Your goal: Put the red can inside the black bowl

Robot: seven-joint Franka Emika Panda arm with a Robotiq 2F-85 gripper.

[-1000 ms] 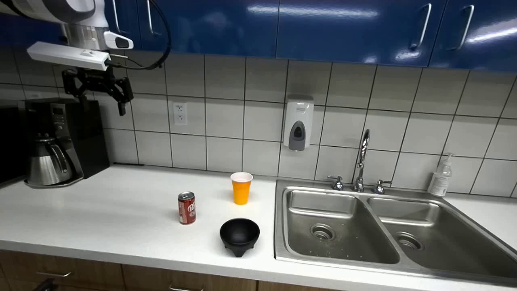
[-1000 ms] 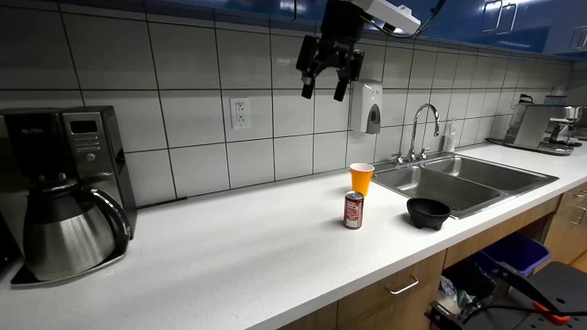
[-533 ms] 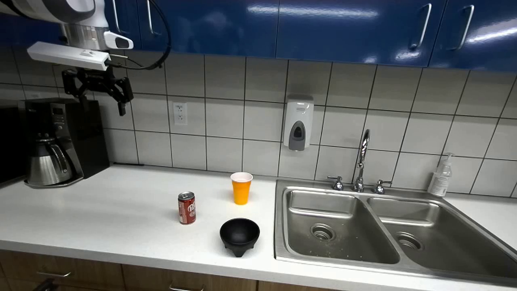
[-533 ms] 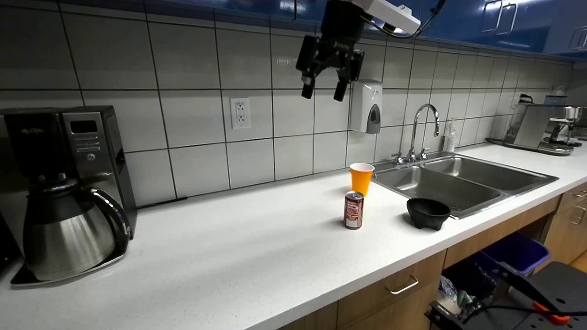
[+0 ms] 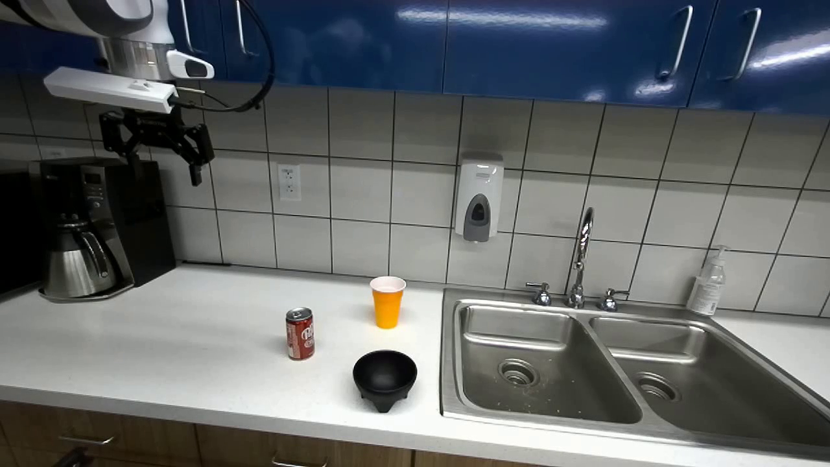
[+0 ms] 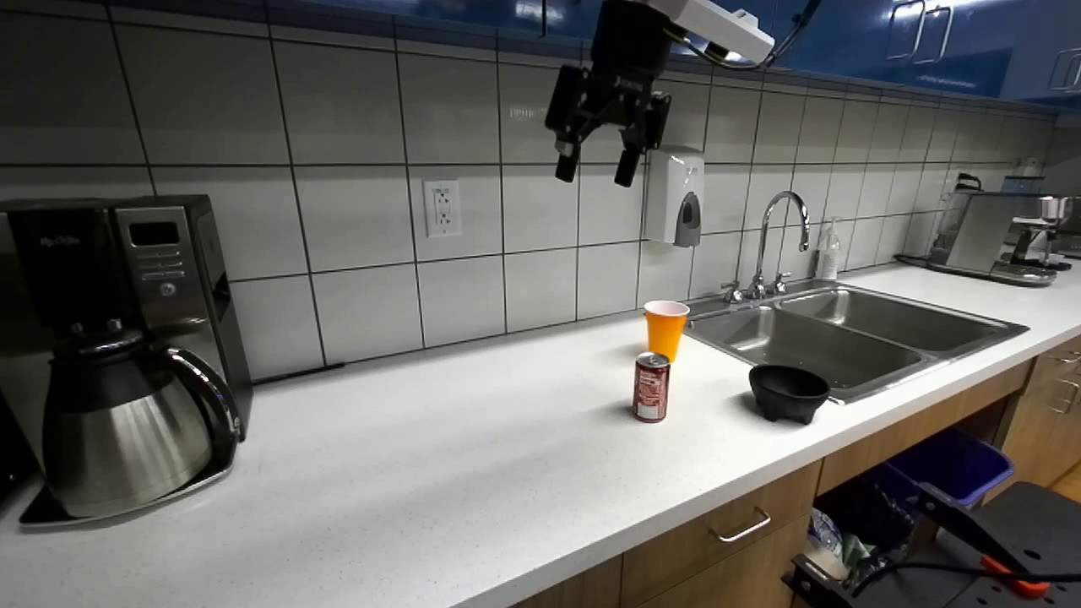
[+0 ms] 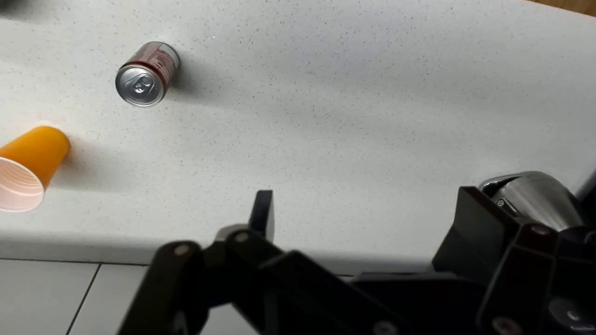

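Observation:
The red can (image 5: 300,335) stands upright on the white counter, left of the bowl in an exterior view; it also shows in an exterior view (image 6: 650,390) and at the upper left of the wrist view (image 7: 151,67). The black bowl (image 5: 385,376) stands on small feet near the sink and looks empty; it also shows in an exterior view (image 6: 789,395). In the wrist view only a dark edge shows in the top left corner, perhaps the bowl. My gripper (image 5: 166,174) is open and empty, high above the counter and away from the can; its spread fingers show in the wrist view (image 7: 366,191).
An orange cup (image 5: 387,305) with a white rim stands behind the can and bowl. A steel double sink (image 5: 452,363) is right of the bowl. A coffee maker (image 6: 160,270) with a steel carafe stands at the counter's left end. A soap dispenser (image 6: 676,196) hangs on the tiled wall.

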